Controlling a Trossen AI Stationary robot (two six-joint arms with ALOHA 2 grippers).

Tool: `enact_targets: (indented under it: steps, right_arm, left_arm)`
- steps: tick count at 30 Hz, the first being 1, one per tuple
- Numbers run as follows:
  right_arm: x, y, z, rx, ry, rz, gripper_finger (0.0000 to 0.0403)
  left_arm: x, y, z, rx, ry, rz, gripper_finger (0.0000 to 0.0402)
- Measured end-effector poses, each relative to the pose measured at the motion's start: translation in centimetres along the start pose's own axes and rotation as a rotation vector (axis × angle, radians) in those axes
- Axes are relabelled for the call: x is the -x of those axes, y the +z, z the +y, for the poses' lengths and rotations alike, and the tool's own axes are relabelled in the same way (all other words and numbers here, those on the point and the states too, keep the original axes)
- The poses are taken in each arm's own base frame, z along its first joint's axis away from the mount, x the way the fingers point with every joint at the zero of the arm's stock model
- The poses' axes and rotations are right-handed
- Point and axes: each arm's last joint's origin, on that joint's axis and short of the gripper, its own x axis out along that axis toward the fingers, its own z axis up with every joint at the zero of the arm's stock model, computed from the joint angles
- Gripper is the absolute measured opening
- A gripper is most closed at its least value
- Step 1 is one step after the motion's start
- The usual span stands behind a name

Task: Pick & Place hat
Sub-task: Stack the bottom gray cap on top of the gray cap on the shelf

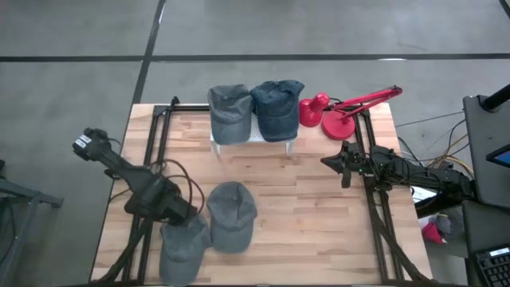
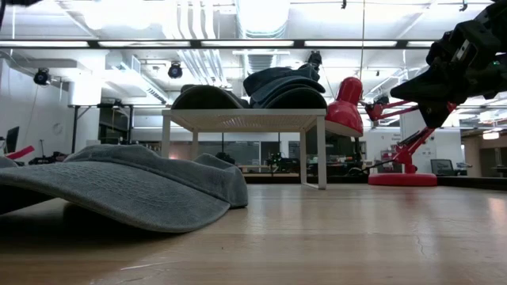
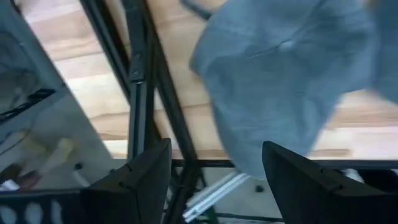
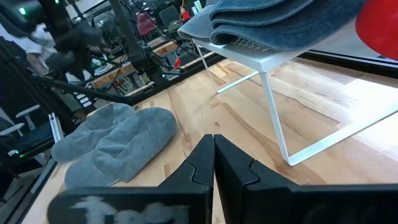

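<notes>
Grey cap [image 2: 127,186] lies nearest; left gripper [image 3: 214,171] spread above another cap [image 3: 280,74]; right gripper [image 4: 213,155] closed, empty

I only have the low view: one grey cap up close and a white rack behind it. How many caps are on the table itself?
Observer: Two. The high view shows a second grey cap overlapping the near grey cap, at the table's front left edge.
Operator: Where is the left gripper?
Observer: The left gripper hangs open over that second grey cap, near the edge.
Operator: And what's on the rack?
Observer: Hats side by side on the white rack: a grey hat and a stack of blue hats.
Operator: Right arm?
Observer: The right gripper is shut, waiting beside the red lamp.
</notes>
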Motion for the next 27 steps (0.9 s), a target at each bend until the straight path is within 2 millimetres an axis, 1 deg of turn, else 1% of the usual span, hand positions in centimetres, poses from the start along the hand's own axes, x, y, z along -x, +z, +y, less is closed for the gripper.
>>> enact_targets:
  steps: [3,9,14,16,20,27]
  right_arm:
    - [0.0,0.0,0.0,0.000,0.000,0.000,0.0008]
    - [0.0,0.0,0.0,0.000,0.000,0.000,0.0008]
    - [0.0,0.0,0.0,0.000,0.000,0.000,0.0008]
    - [0.0,0.0,0.0,0.000,0.000,0.000,0.0008]
    - [0.0,0.0,0.0,0.003,0.000,0.000,0.0008]
    - [0.0,0.0,0.0,0.008,0.000,0.000,0.0008]
  left_arm:
    - [-1.8,0.1,-0.4,-0.017,0.011,0.020,0.0243]
    - [-4.9,0.3,-1.1,-0.023,-0.030,0.045,0.0243]
    - [-7.0,0.5,-0.8,0.009,0.007,0.067,0.0243]
    - [-7.6,0.5,-0.5,0.021,0.037,0.081,0.0243]
    - [-8.5,0.3,-0.3,0.013,0.040,0.089,0.0243]
    - [-9.4,0.5,0.0,0.031,0.055,0.078,0.0243]
